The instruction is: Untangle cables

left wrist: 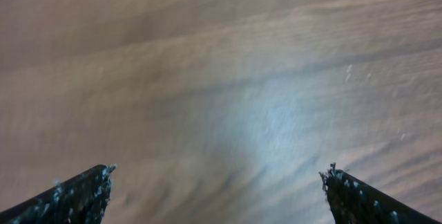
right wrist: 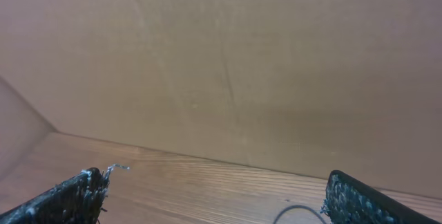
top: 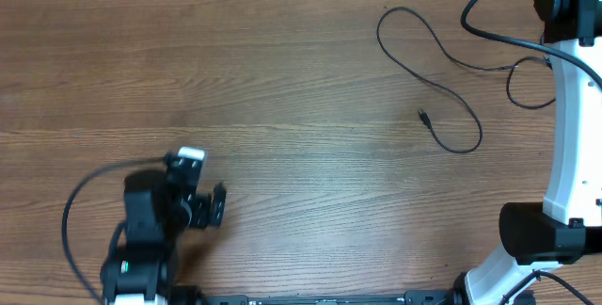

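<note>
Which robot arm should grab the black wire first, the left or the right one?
Probably the right. The cable lies on the table's right side, close to the right arm, and the right gripper is open. The left gripper, also open, sits far away at the other side.

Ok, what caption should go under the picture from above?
One thin black cable lies loose on the wooden table, far from the open left gripper.
</note>
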{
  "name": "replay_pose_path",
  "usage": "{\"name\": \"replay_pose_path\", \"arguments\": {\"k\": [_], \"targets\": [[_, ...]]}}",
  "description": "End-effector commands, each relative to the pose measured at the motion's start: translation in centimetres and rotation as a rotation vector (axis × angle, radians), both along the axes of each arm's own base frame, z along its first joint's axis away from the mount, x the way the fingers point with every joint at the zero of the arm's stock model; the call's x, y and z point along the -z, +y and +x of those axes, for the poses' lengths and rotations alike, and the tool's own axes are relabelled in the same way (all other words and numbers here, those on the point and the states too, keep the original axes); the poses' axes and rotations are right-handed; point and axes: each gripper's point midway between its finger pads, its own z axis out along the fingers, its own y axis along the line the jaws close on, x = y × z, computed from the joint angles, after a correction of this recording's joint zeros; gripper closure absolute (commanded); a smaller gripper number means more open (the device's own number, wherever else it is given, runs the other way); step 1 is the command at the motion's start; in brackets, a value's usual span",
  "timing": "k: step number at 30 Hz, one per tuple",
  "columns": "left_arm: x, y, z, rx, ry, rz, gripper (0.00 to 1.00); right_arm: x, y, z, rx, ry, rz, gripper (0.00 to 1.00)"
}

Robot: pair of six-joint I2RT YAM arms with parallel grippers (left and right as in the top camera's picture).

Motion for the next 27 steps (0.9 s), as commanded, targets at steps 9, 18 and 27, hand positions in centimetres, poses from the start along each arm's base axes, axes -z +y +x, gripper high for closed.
{"name": "replay_pose_path", "arguments": {"k": [9, 18, 27], "targets": [[1.7, 0.3, -6.1, -0.049, 0.051, -0.018, 0.0, -0.2, 2.2, -0.3, -0.064, 0.005, 0.04, 0.0], [6.0, 0.3, -6.6, -0.05, 0.062, -0.018, 0.01, 0.2, 3.2, -0.7, -0.084, 0.024, 0.039, 0.0], [6.6, 0.4, -6.2, -0.05, 0.049, -0.018, 0.01, 1.1, 3.1, -1.0, -0.082, 0.066, 0.038, 0.0]]}}
